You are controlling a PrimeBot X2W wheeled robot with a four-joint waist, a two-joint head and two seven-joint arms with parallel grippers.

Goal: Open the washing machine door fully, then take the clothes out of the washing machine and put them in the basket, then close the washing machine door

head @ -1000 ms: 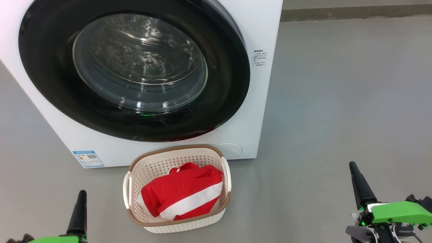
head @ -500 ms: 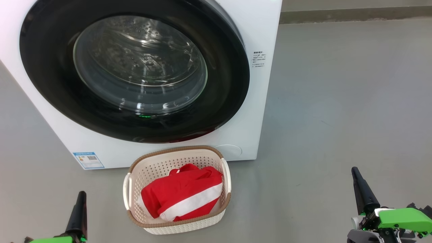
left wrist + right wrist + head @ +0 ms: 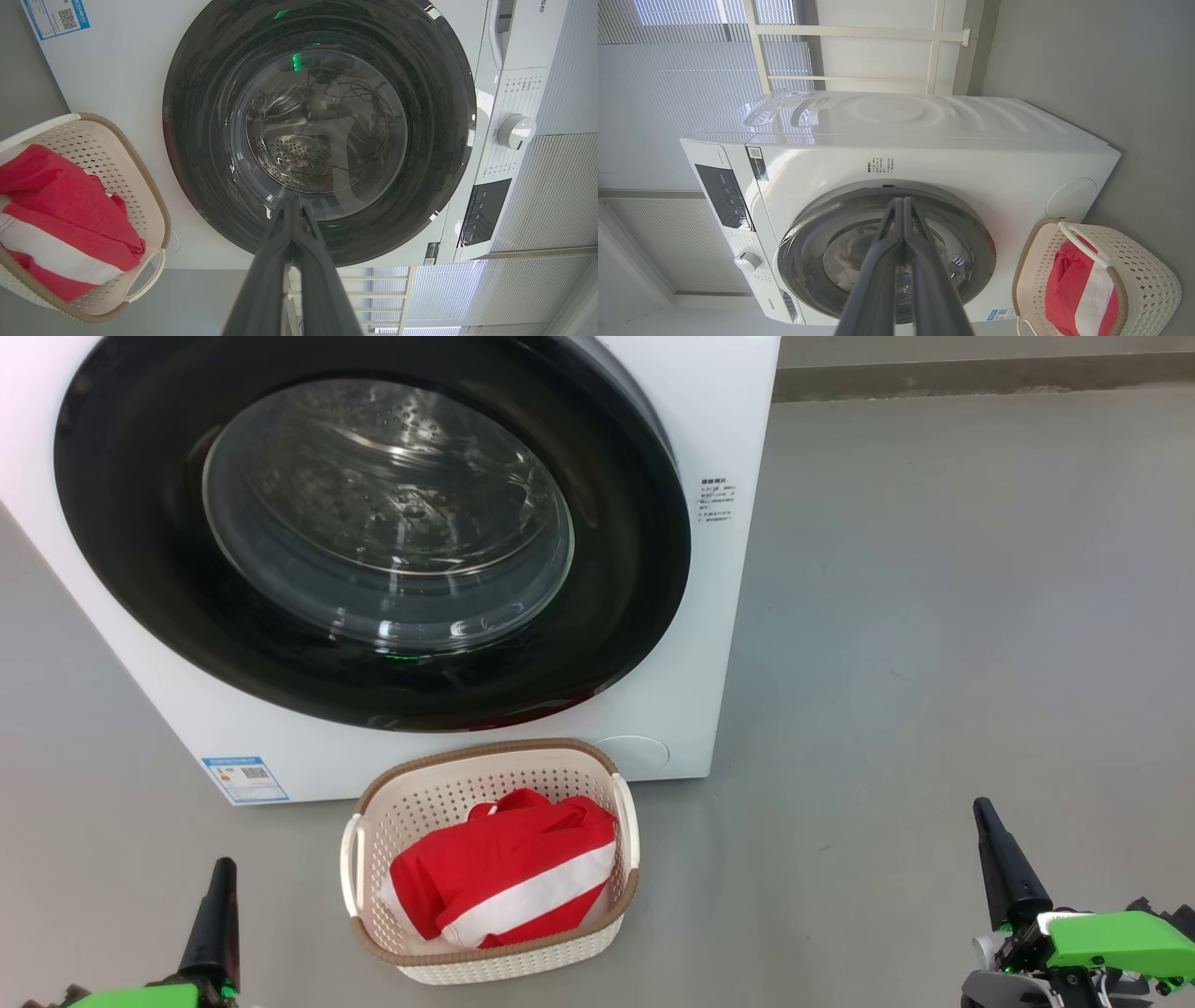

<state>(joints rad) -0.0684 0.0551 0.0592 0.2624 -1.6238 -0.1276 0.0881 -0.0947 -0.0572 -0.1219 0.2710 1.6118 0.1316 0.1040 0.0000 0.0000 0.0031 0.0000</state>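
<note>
Washing machine door (image 3: 140, 579) sitting shut; clothes (image 3: 504, 877) lying in basket (image 3: 485, 748) at its six o'clock. My left gripper (image 3: 222, 877) and right gripper (image 3: 982, 814) are hanging pinched together, empty. I am judging nothing left.

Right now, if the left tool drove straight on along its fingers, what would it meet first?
Most likely the washing machine door, near its glass centre. In the left wrist view the shut left tool points straight at it with nothing between, though depth is hard to judge.

Bright, soft daylight pours through the blinds (image 3: 668, 93), glare streaks the door (image 3: 387, 513), wrist views bow at edges.
</note>
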